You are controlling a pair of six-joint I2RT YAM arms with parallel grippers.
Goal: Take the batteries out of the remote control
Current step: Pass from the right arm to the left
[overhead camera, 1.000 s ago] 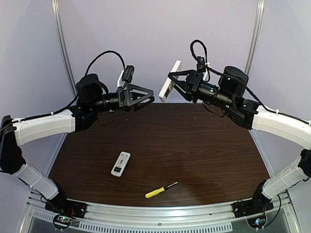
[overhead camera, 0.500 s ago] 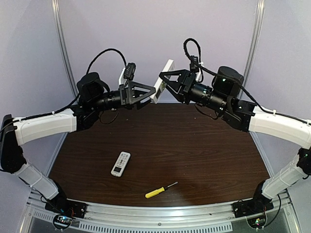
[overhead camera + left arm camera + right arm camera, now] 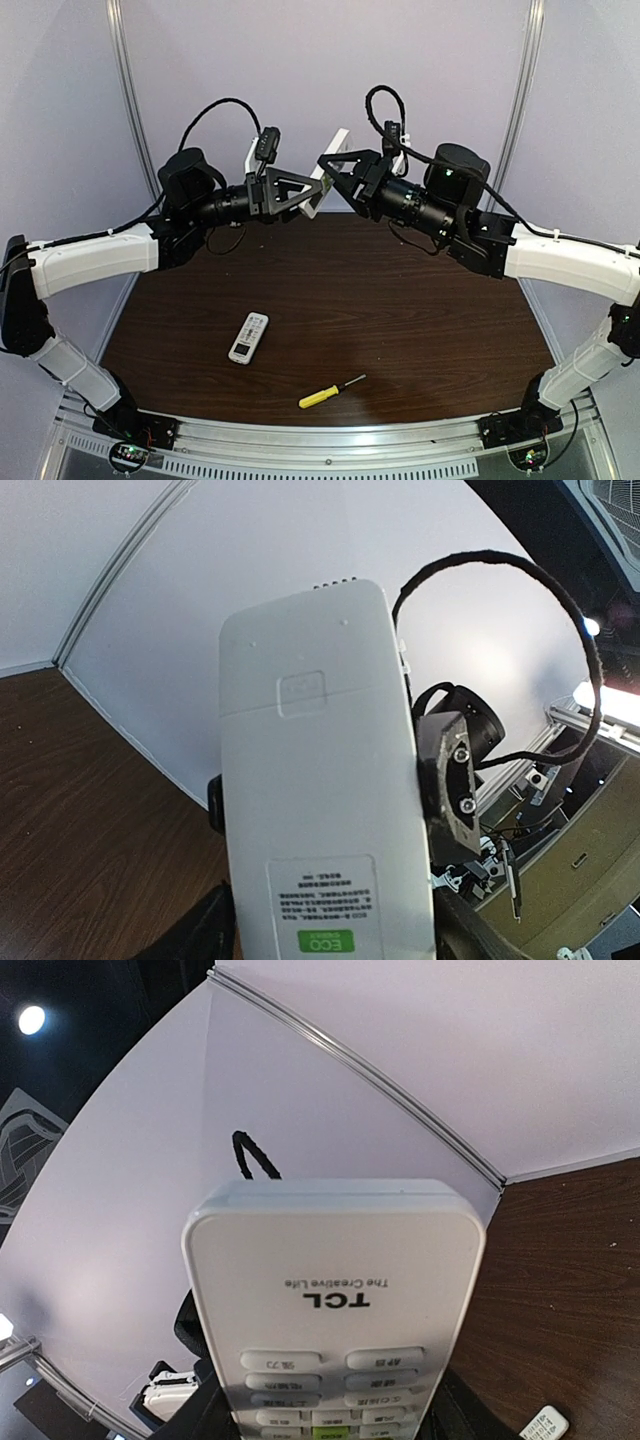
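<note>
Seen from above, the right hand grips the white remote in the air over the desk's far edge. Its wrist view shows the button face. The left wrist view shows the back cover in place. The left hand straddles the remote; I cannot tell whether it touches.

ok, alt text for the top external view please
The right pincer grips a white remote in mid-air above the far edge of a dark wooden table, with the left pincer at the remote's lower end. A second remote and a yellow-handled screwdriver lie on the table near the front.
</note>
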